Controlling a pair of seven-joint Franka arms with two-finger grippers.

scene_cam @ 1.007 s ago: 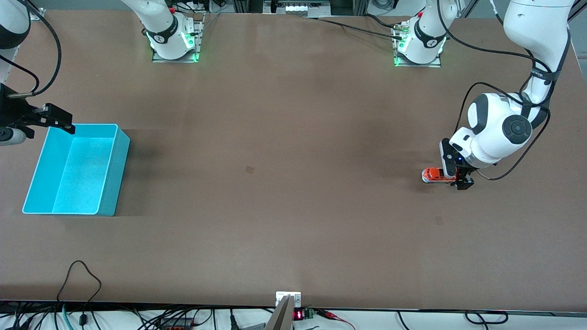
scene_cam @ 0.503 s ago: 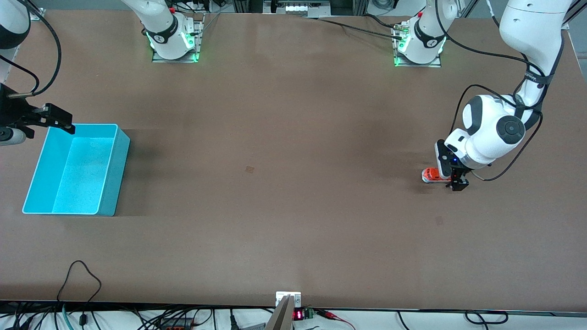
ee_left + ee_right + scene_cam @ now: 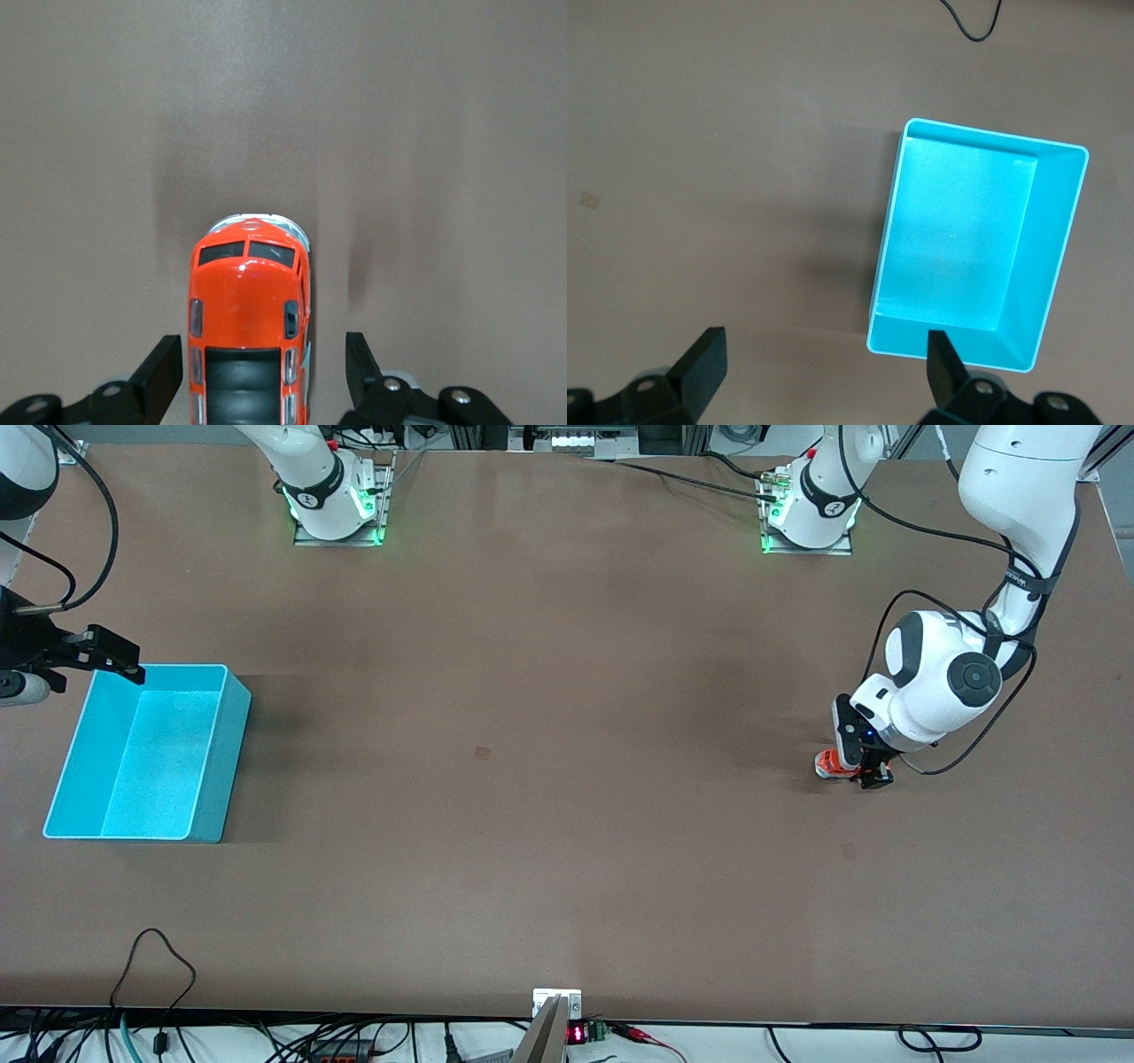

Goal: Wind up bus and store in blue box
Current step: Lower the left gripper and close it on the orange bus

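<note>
The orange-red bus (image 3: 827,763) stands on the table toward the left arm's end. My left gripper (image 3: 870,774) is down over the bus's rear part, and only its front shows in the front view. In the left wrist view the bus (image 3: 248,305) lies between my open fingers (image 3: 163,372), with a gap on each side; my left gripper (image 3: 263,374) is not touching it. The blue box (image 3: 226,753) stands empty toward the right arm's end. My right gripper (image 3: 113,657) waits open over the box's corner; the right wrist view shows the gripper (image 3: 824,365) and the box (image 3: 1050,257).
A small dark mark (image 3: 482,753) lies on the brown table near the middle. Cables (image 3: 151,957) trail over the table edge nearest the front camera. The arm bases (image 3: 337,505) stand along the farthest edge.
My left gripper has slid along the bus toward the right arm's end and now covers more of it. The bus, the box and the right arm have not moved.
</note>
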